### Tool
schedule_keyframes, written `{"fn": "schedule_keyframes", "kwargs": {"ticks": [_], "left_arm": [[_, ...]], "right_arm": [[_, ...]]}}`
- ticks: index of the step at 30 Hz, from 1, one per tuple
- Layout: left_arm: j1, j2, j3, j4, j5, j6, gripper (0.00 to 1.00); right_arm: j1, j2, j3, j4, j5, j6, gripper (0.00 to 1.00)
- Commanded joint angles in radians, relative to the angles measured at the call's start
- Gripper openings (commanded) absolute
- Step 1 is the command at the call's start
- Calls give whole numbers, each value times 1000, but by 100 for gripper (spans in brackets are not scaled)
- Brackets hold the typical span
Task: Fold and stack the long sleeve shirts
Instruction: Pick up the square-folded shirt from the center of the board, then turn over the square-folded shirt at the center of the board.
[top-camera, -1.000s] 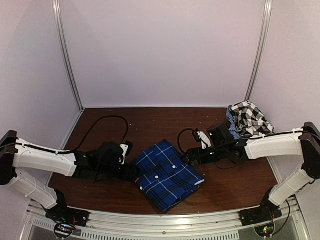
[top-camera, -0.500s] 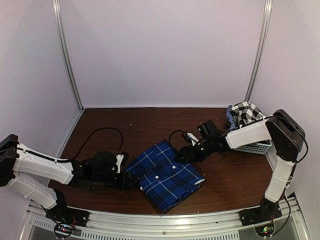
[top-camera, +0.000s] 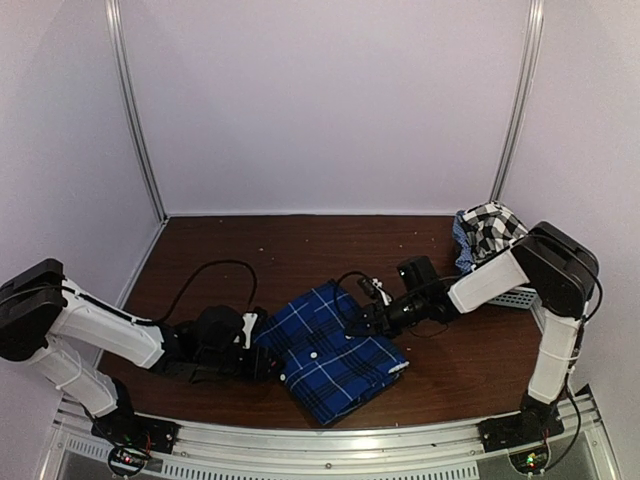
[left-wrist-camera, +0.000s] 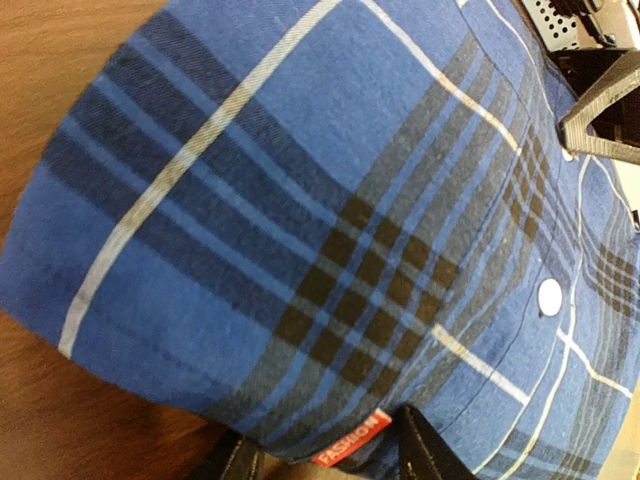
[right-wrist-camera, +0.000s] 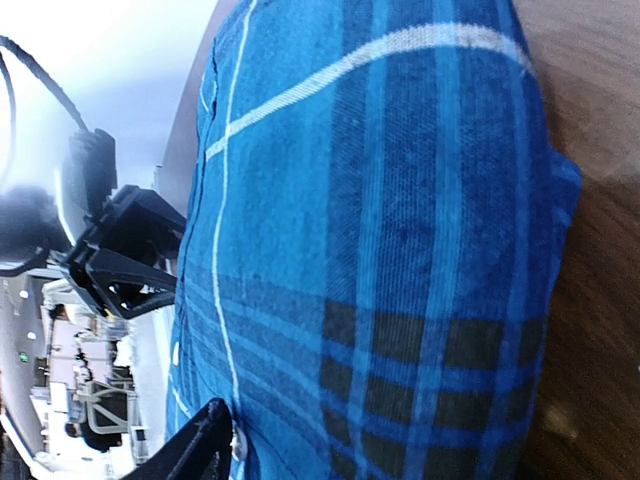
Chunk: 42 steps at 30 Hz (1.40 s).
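Note:
A folded royal-blue plaid shirt (top-camera: 330, 350) with white buttons lies in the middle of the table. My left gripper (top-camera: 262, 352) lies low at its left edge. In the left wrist view its two fingers (left-wrist-camera: 425, 450) stand apart on either side of the shirt's hem (left-wrist-camera: 350, 200), with a red label between them. My right gripper (top-camera: 358, 318) is at the shirt's far right edge. In the right wrist view only one finger (right-wrist-camera: 200, 445) shows, resting by a button on the cloth (right-wrist-camera: 400, 200). A black-and-white checked shirt (top-camera: 490, 228) is bunched at the back right.
A pale mesh basket (top-camera: 515, 295) holds the checked shirt by the right wall. A black cable (top-camera: 205, 272) loops over the table behind the left arm. Metal posts stand at the back corners. A rail runs along the near edge.
The right arm has folded back and its gripper has slid left onto the blue shirt's edge. The left gripper has pushed in against the shirt's left edge. Both jaws have narrowed.

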Motion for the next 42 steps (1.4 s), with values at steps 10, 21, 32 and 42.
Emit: {"fn": "schedule_keyframes", "kwargs": {"ticks": [10,21,32,42], "left_arm": [[2,12,48,-5,6,58,44],[38,-167,121,-254,-221,163,46],[174,-250,174,-373,-254,262,46],[203,-252,156,-395,-258,257,46]], "right_arm": [[10,20,-49,160,-129,147,38],[-180,-416,124,-669,259,-239,0],[-161,-417,603,-1295,1171,-322,0],[160,-47,811,-1502,1485,-72,0]]}}
